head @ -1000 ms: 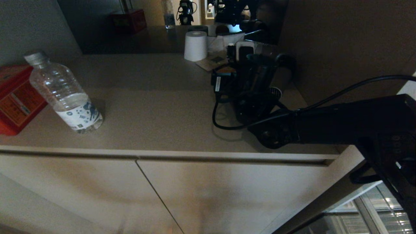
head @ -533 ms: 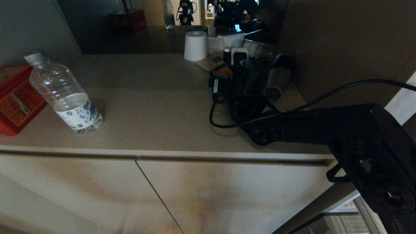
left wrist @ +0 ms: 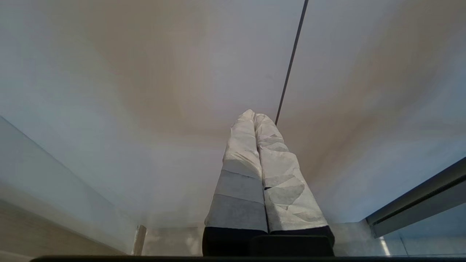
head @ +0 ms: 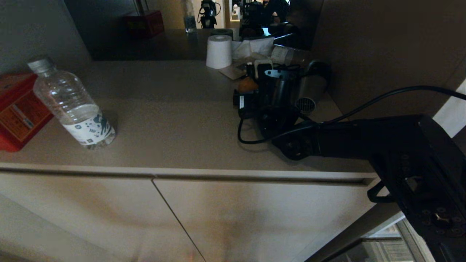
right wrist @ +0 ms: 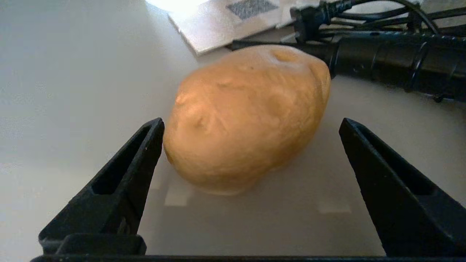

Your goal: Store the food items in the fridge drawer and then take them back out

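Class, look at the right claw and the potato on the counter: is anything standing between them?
Nothing visible does. The right claw is open with the potato lying on the counter just ahead of its fingertips; the black cable lies behind the potato.

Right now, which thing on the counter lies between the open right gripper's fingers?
The potato, between the right gripper fingers; the water bottle and red tin stand far left.

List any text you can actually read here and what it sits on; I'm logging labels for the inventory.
None can be read.
Water bottle: blue and white printed label, print too small to read.
Red tin box: orange panel with dark lettering, too blurred to read.
White card behind the potato: a grey patterned square, possibly a code, not legible.
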